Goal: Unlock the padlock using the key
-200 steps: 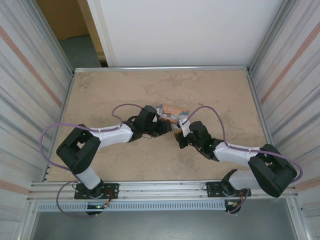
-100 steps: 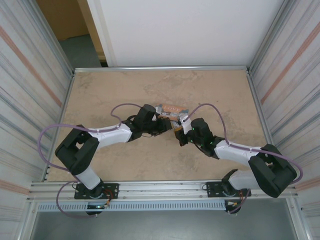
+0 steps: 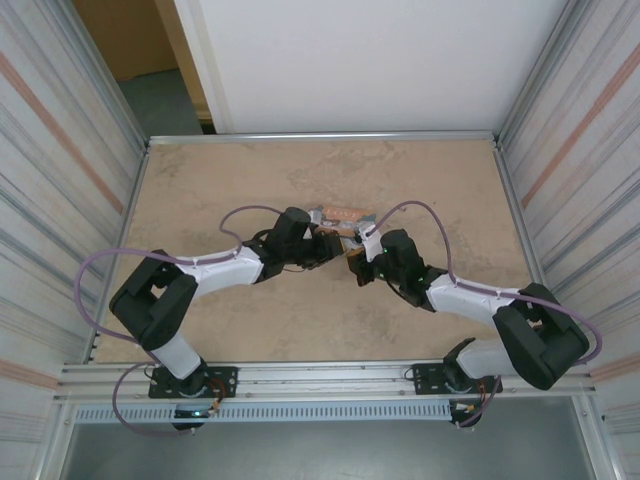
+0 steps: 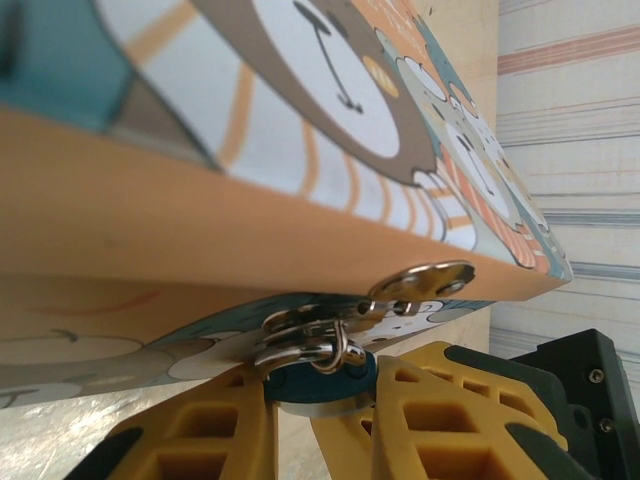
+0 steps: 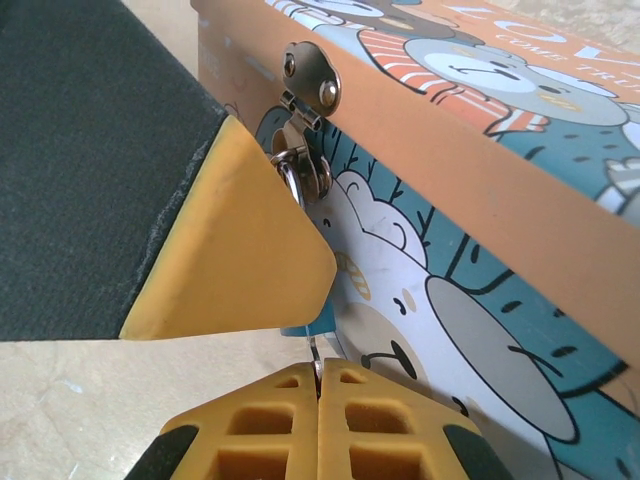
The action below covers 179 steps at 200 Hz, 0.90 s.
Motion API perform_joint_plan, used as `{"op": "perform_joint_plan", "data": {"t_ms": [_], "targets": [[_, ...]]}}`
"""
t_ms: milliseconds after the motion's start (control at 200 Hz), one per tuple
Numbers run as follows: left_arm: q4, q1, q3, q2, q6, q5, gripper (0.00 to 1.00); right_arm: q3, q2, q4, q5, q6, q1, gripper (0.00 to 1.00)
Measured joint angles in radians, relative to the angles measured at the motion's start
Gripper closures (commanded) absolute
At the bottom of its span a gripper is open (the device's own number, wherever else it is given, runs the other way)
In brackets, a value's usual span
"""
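The printed box [image 3: 338, 214] is seen mid-table, with the arms meeting at its near edge: left arm in from 8 o'clock, right arm from 4 o'clock. The padlock [image 4: 316, 372] is hung on the hasp [image 5: 311, 78] at the box's front face. Its blue body is pinched between the left gripper [image 4: 322, 400] fingers, which are closed onto it from both sides. The right gripper [image 5: 318, 385] is fully closed, and a thin metal blade, taken to be the key [image 5: 316, 352], is nipped at the fingertips and pointed toward 10 o'clock at the lock's underside. The keyway is hidden behind the left finger [image 5: 235, 250], so it cannot be told whether the key is seated.

Risks:
- The key could be jammed or skated off the lock body if the blade is tilted against the keyway.
- The key could be twisted out of the pinch, since little of it is gripped.
- The lock could be swung on the hasp if the left hold is slack.
- The light box could be pushed toward 10 o'clock by insertion force.
- The two sets of fingers could be knocked together, being nearly in contact.
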Motion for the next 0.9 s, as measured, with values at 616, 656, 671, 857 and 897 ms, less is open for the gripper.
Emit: {"op": "perform_joint_plan", "data": {"t_ms": [616,656,671,857,897], "targets": [[0.106,0.004,-0.061,0.067,-0.033,-0.003,1.00,-0.029,0.124,0.094,-0.027,0.039,-0.003,1.00],[0.117,0.004,-0.064,0.081,-0.035,0.002,0.99,-0.037,0.135,0.108,-0.027,0.043,-0.003,1.00],[0.120,0.003,-0.064,0.085,-0.036,0.004,0.98,-0.041,0.140,0.112,-0.028,0.047,-0.003,1.00],[0.132,-0.003,-0.073,0.121,-0.049,0.016,0.88,-0.071,0.180,0.156,-0.046,0.059,-0.004,1.00],[0.138,-0.003,-0.077,0.122,-0.051,0.016,0.86,-0.073,0.187,0.167,-0.051,0.066,-0.004,1.00]]}}
